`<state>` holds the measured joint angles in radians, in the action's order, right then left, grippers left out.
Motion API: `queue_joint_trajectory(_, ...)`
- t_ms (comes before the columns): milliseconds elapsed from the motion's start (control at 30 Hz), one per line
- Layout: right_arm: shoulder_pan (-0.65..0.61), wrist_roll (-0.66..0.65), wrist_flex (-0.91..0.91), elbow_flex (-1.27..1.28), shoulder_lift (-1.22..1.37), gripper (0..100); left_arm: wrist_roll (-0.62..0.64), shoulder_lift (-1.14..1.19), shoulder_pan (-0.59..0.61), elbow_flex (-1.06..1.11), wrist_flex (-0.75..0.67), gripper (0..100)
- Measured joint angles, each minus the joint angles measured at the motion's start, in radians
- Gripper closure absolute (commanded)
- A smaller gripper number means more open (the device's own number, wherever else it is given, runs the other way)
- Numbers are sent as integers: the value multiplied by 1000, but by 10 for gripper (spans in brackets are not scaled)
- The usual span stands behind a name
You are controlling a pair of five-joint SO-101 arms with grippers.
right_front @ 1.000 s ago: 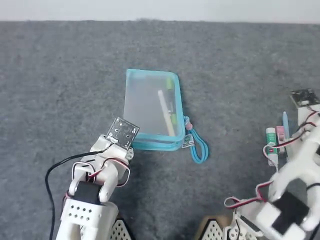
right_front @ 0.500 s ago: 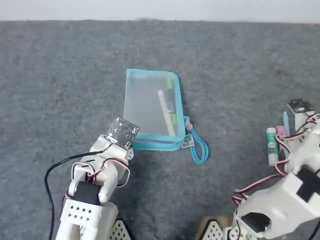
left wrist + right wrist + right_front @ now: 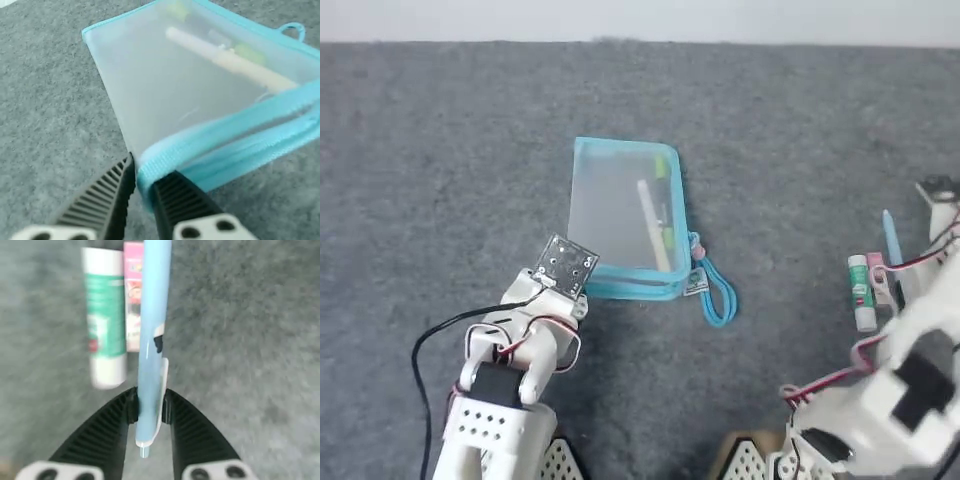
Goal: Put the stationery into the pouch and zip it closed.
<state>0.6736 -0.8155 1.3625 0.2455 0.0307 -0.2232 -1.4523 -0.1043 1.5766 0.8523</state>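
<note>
frosted flat pouch (image 3: 615,215), slim blue pen (image 3: 152,315) in right gripper (image 3: 149,397)

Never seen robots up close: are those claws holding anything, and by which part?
The left gripper pinches the translucent turquoise-edged zip pouch at a corner; the right gripper clamps the light-blue pen at its clip end.

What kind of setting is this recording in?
Likely a robot test bench: grey carpet-like mat, plain pale wall behind, left arm pinching a pouch, right arm holding a blue pen.
</note>
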Motion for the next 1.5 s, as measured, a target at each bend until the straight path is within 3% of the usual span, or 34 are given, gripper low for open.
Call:
queue_joint_trajectory(233, -247, 3, 282, 14, -423, 992, 2, 0, 0, 38, -78, 987)
queue_joint_trajectory(467, -752, 123, 388, 219, -802, 992, 107, 0, -3, 38, -80, 987)
queue_joint_trajectory(600, -1037, 209, 388, 333, -835, 992, 129, 0, -3, 38, -80, 987)
queue_joint_trajectory(733, -1215, 267, 388, 345, -824, 992, 137, 0, -3, 38, -80, 987)
queue_joint_trajectory(1233, -1258, 431, 275, 250, -381, 992, 137, 0, -6, 26, -80, 987)
queue_joint_trajectory(1500, -1125, 542, 285, -75, -101, 992, 137, 0, -17, 26, -80, 987)
